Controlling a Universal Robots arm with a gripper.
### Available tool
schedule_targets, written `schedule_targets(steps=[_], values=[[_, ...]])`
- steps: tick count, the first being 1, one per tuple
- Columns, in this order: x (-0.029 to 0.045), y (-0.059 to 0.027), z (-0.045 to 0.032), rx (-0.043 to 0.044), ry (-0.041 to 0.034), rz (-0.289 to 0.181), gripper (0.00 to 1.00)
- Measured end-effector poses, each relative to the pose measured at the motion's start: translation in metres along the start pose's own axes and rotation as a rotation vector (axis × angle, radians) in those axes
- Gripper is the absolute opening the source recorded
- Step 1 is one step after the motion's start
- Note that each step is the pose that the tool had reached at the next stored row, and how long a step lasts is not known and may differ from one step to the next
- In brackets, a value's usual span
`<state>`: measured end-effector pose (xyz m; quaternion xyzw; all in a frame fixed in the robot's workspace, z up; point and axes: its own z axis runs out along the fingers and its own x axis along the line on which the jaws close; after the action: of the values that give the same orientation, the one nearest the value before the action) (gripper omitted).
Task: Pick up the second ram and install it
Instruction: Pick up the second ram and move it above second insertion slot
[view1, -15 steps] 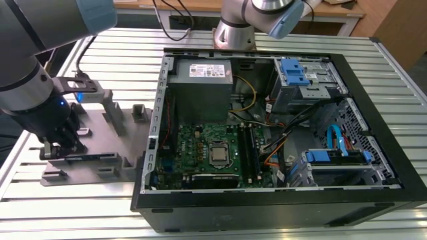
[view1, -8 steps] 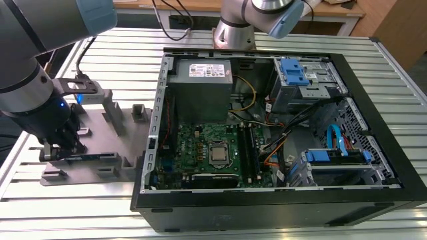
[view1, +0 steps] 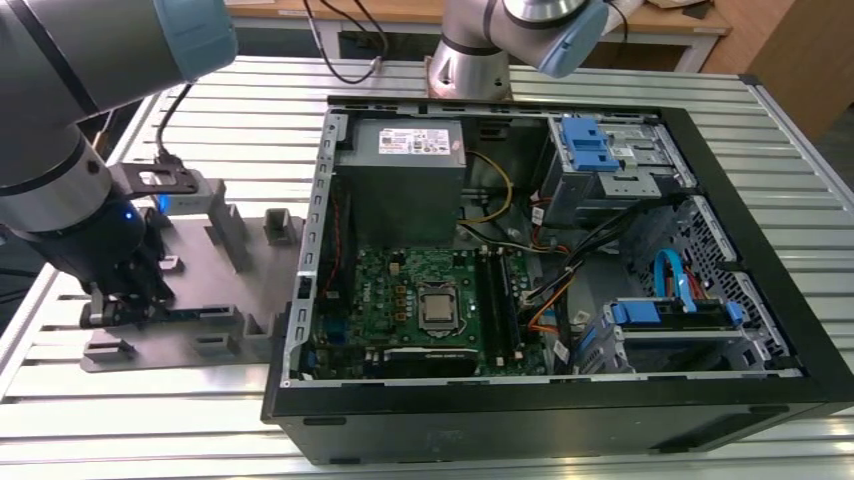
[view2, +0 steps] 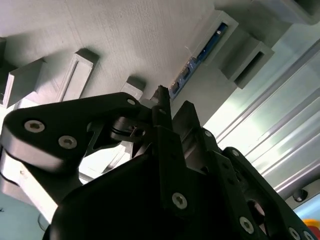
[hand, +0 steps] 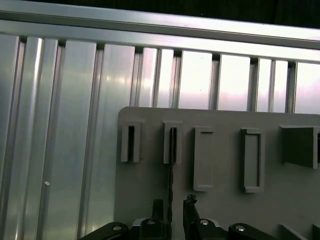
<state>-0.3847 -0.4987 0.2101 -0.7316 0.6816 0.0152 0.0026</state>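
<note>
Gripper (view1: 120, 303) is low over the grey holder tray (view1: 227, 330), at the tray's side away from the open computer case (view1: 534, 430). The second ram (hand: 170, 175) stands on edge in 1 of the tray's raised slots; in the second wrist view it is a blue-green strip (view2: 200, 55). The 2 fingers (hand: 157, 206) straddle its near end with a gap on each side, jaws apart, nothing pinched. The tray lies on a ribbed aluminium table (hand: 75, 125).
</note>
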Motion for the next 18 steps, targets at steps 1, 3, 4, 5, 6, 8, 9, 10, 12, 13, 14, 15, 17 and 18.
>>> schedule_targets(steps=[1, 3, 4, 5, 6, 8, 9, 10, 12, 13, 14, 15, 17, 18], values=[[0.0000, 0.0000, 0.0018, 0.0001, -0.0007, 0.001, 0.27], [0.0001, -0.0001, 0.0055, 0.0004, -0.0031, 0.002, 0.27], [0.0002, -0.0001, 0.0074, 0.0005, -0.0041, 0.003, 0.27], [0.0002, -0.0001, 0.0092, 0.0005, -0.0042, 0.003, 0.27], [0.0003, -0.0002, 0.0110, 0.0005, -0.0043, 0.003, 0.27], [0.0005, -0.0002, 0.0142, 0.0006, -0.0044, 0.003, 0.27], [0.0005, -0.0002, 0.0148, 0.0005, -0.0043, 0.003, 0.27], [0.0005, -0.0002, 0.0148, 0.0003, -0.0043, 0.004, 0.27], [0.0005, -0.0002, 0.0148, 0.0003, -0.0042, 0.004, 0.27], [0.0005, -0.0002, 0.0148, 0.0003, -0.0042, 0.003, 0.27], [0.0005, -0.0002, 0.0149, 0.0004, -0.0043, 0.003, 0.27], [0.0005, -0.0002, 0.0149, 0.0004, -0.0043, 0.003, 0.27], [0.0005, -0.0003, 0.0149, 0.0004, -0.0043, 0.003, 0.27], [0.0005, -0.0003, 0.0149, 0.0005, -0.0043, 0.003, 0.26]])
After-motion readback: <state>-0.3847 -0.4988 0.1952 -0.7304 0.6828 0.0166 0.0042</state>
